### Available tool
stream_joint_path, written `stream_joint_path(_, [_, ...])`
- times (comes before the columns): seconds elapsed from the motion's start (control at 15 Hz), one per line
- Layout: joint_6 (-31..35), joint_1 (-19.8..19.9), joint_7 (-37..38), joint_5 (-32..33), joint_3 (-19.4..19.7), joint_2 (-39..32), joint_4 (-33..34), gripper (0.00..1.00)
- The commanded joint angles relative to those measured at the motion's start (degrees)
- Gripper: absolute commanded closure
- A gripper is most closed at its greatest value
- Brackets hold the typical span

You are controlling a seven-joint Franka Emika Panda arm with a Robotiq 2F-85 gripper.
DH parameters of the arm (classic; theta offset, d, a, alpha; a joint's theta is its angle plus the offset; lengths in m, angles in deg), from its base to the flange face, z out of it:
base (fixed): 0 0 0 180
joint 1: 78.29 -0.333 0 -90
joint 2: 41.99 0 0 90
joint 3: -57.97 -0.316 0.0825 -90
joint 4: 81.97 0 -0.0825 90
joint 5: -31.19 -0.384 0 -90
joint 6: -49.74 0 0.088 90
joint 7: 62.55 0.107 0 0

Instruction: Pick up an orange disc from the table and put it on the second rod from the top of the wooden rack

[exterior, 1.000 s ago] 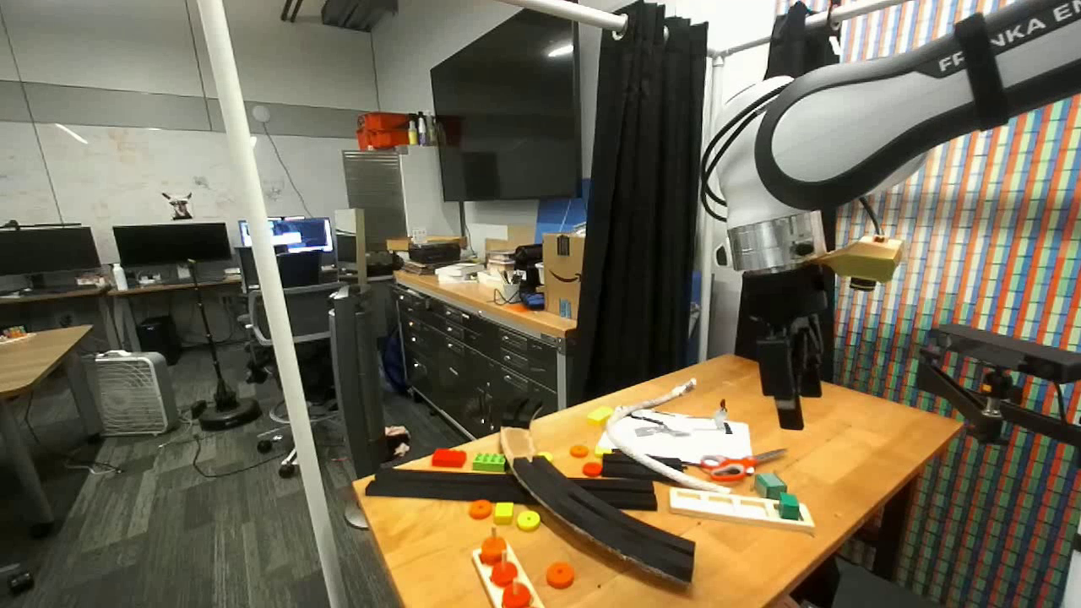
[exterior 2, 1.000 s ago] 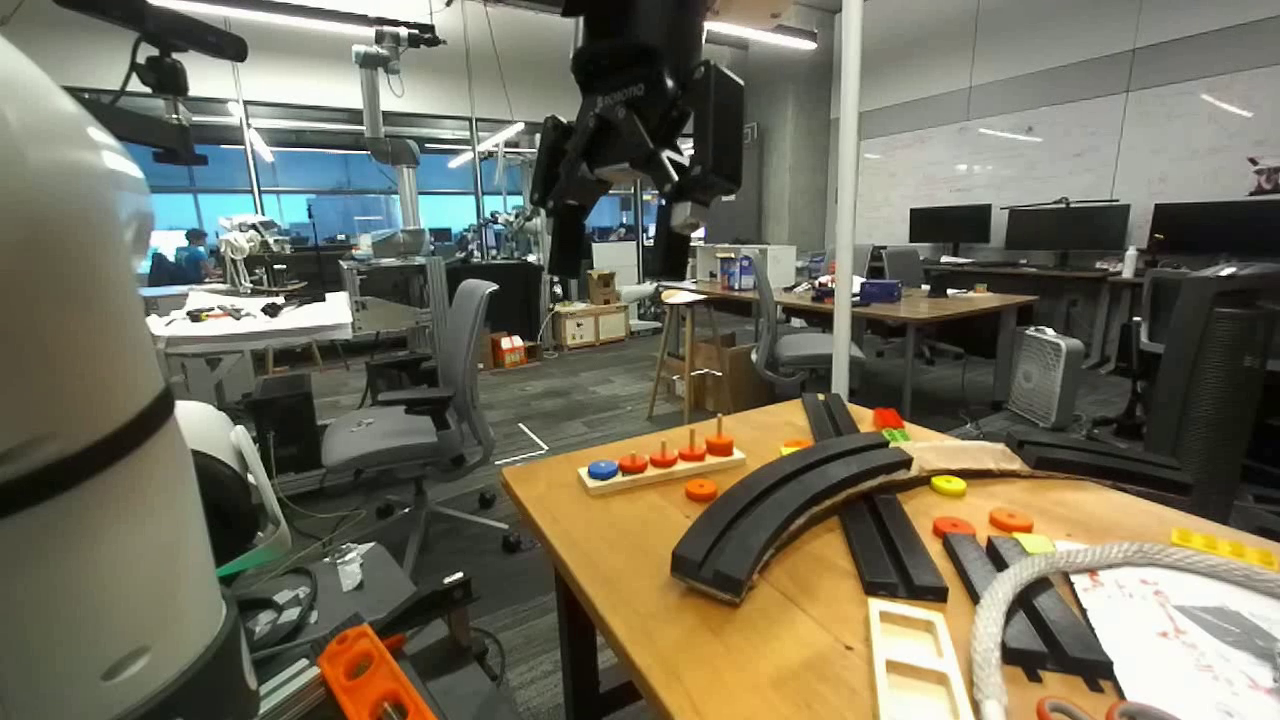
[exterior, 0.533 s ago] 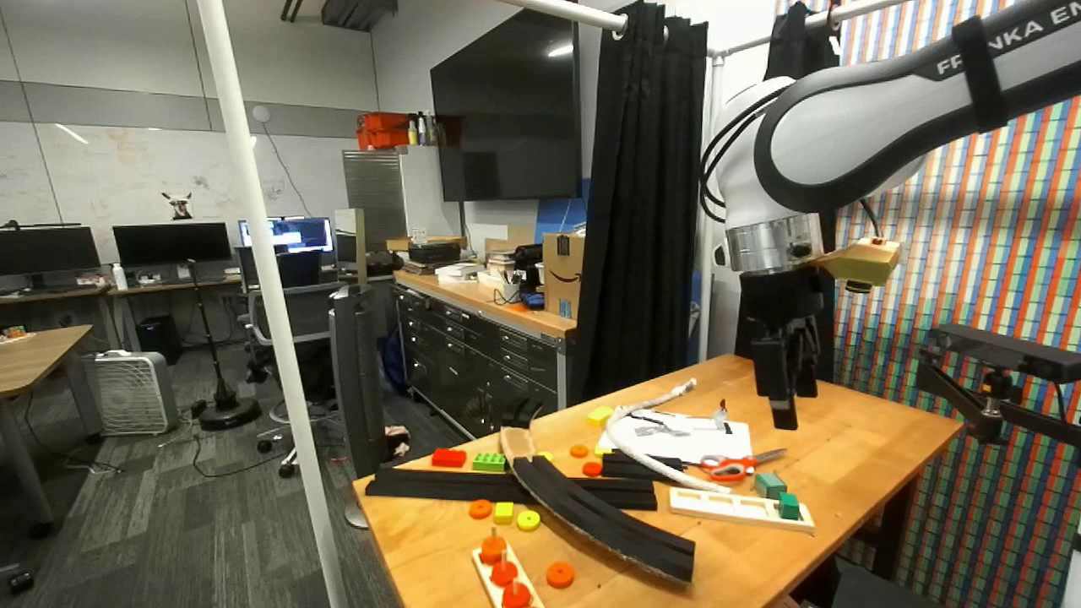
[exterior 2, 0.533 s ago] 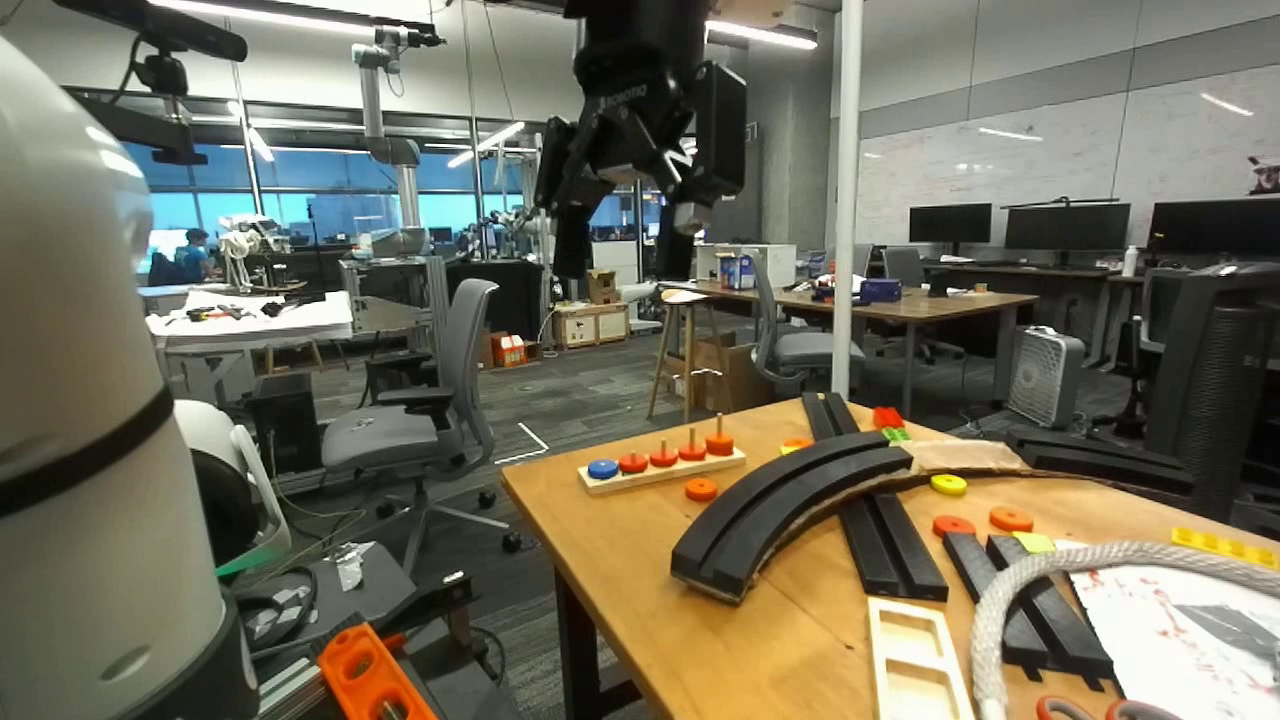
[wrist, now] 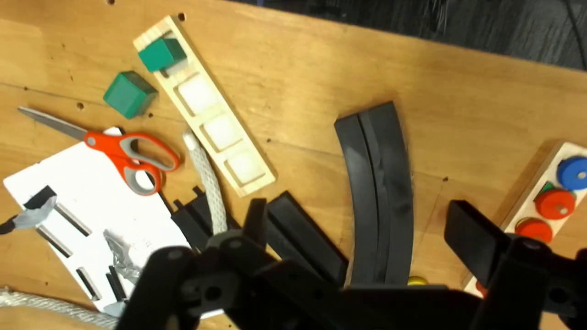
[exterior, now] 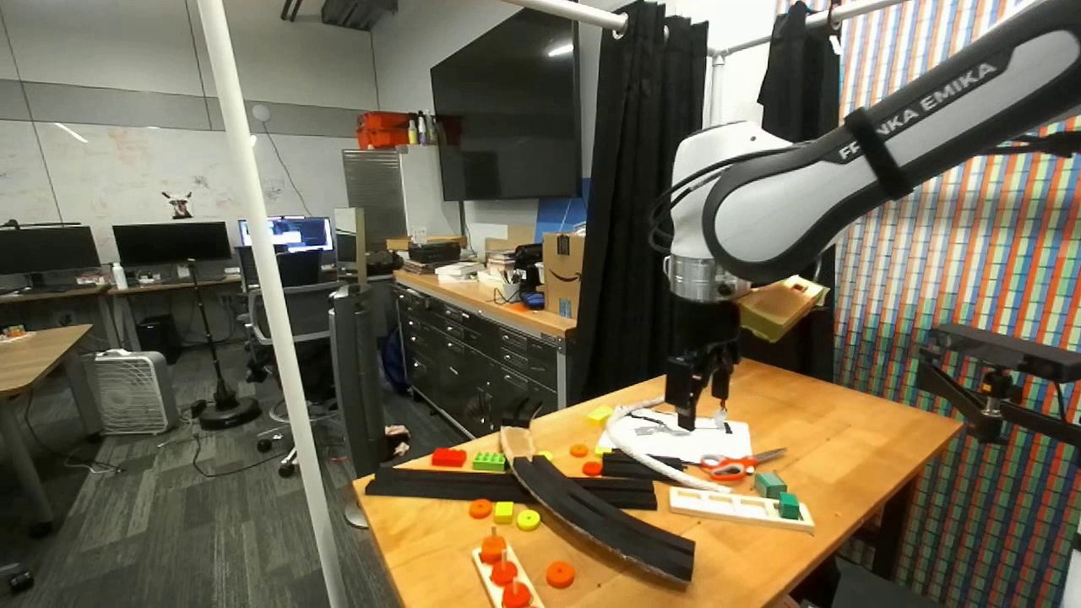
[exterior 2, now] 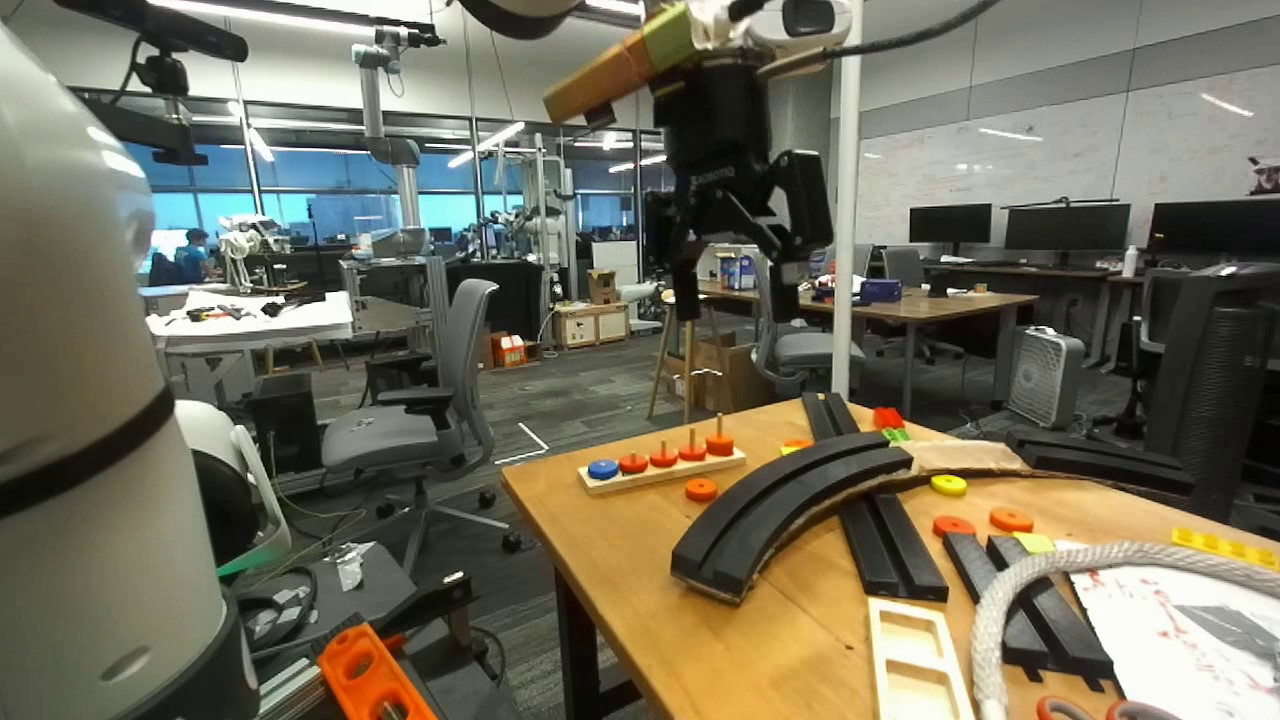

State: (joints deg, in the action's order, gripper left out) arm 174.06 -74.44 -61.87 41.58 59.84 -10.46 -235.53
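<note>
Orange discs lie on the light-brown wooden table. One disc is beside the wooden rack; others lie farther off. The wooden rack is a light strip with upright rods carrying a blue disc and several red-orange discs. It is partly cut off in an exterior view and shows at right in the wrist view. My gripper is open and empty, high above the table. In the wrist view its fingers stand wide apart; the disc beside the rack is hidden there.
A curved black track crosses straight black tracks mid-table. A slotted wooden tray, green blocks, scissors, rope and white paper lie nearby. Yellow pieces are near the rack.
My gripper has moved across the table toward the tracks and rack side, leftward in an exterior view, and somewhat lower in an exterior view. It stays open. The table objects have not moved.
</note>
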Motion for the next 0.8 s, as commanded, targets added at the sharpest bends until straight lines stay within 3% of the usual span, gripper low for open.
stream_joint_path(0.0, [12.38, 2.42, 5.92, 1.51, -0.90, -11.62, 4.48, 0.00])
stream_joint_path(0.2, [20.71, 3.77, 9.93, 0.72, -0.45, -20.32, 8.28, 0.00])
stream_joint_path(0.4, [24.97, 4.04, 12.82, -1.24, 0.61, -29.17, 14.01, 0.00])
stream_joint_path(0.73, [23.84, 3.04, 13.78, -6.01, 2.48, -42.09, 26.31, 0.00])
